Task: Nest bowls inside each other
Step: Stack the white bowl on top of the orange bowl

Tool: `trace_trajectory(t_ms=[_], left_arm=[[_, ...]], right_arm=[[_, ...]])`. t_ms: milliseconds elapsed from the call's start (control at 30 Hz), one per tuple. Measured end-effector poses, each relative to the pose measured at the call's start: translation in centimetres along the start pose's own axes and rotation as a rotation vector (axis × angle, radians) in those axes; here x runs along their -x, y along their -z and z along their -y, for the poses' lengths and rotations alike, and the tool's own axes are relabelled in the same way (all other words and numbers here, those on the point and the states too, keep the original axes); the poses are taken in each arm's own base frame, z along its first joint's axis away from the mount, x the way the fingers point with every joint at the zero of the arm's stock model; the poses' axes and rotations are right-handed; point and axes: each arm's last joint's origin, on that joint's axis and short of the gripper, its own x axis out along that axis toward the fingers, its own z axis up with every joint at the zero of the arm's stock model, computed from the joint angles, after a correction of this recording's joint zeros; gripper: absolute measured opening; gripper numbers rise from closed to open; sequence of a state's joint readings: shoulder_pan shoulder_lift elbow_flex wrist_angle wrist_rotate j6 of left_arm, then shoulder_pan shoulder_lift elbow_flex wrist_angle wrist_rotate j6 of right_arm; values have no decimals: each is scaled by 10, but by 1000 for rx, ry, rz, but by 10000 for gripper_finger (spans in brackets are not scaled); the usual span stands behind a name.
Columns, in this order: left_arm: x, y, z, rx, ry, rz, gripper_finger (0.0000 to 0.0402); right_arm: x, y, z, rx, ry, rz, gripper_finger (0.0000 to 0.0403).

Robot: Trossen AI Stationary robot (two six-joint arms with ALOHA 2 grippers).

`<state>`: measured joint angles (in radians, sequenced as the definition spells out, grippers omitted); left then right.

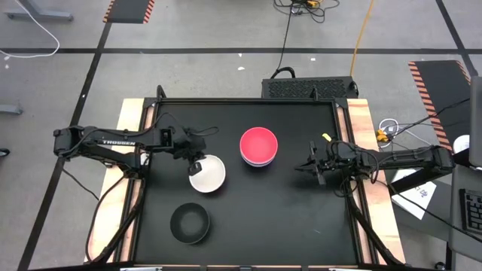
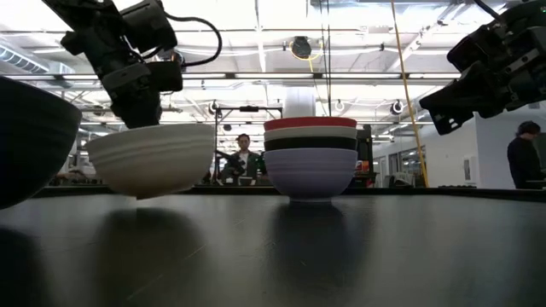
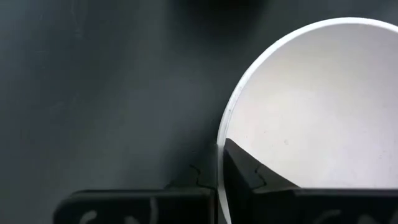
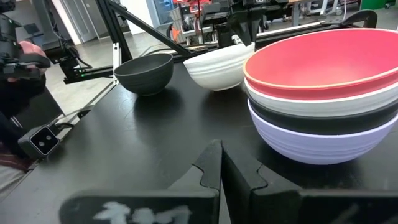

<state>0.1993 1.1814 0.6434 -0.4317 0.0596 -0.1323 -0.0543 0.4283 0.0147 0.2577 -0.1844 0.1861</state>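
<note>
So the left gripper (image 1: 196, 166) has its jaws clamped on the rim of the loose white round plastic bowl (image 1: 208, 175), roughly table centre, tilted in the low view. The red-topped stack of four plastic bowls (image 1: 258, 147) is at its 2 o'clock. Next I'd guess lift and drop it in. The black plastic bowl (image 1: 190, 223) waits at 6 o'clock. The right gripper (image 1: 312, 166) idles, jaws together.

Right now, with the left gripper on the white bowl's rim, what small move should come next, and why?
Probably lift a little higher. The left gripper is shut on the white bowl, which the low view shows tilted, barely off the table. It must clear the red-topped stack before moving across to nest there.
</note>
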Motion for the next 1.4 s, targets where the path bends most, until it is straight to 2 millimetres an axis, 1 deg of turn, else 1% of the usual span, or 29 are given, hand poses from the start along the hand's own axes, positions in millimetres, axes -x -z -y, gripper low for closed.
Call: trace_trajectory(t_ms=[300, 567, 667, 767, 867, 1067, 1233, 1400], left_arm=[[8, -8, 2, -45, 17, 111, 7], [36, -11, 12, -115, 75, 253, 6], [48, -7, 16, -134, 93, 298, 5], [55, 2, 17, -133, 88, 349, 5], [57, 13, 15, -121, 88, 419, 5], [52, 32, 11, -102, 112, 561, 5], [49, 37, 10, -108, 136, 678, 5], [47, 35, 10, -109, 146, 737, 5]], right_arm=[[0, 0, 0, -8, 0, -1, 0], [0, 0, 0, -9, 0, -2, 0], [0, 0, 0, -11, 0, -3, 0], [0, 0, 0, -10, -2, -3, 0], [0, 0, 0, -9, -3, -3, 0], [0, 0, 0, -10, -4, -2, 0], [0, 0, -1, -7, -5, 4, 0], [0, 0, -1, -2, -5, 4, 0]])
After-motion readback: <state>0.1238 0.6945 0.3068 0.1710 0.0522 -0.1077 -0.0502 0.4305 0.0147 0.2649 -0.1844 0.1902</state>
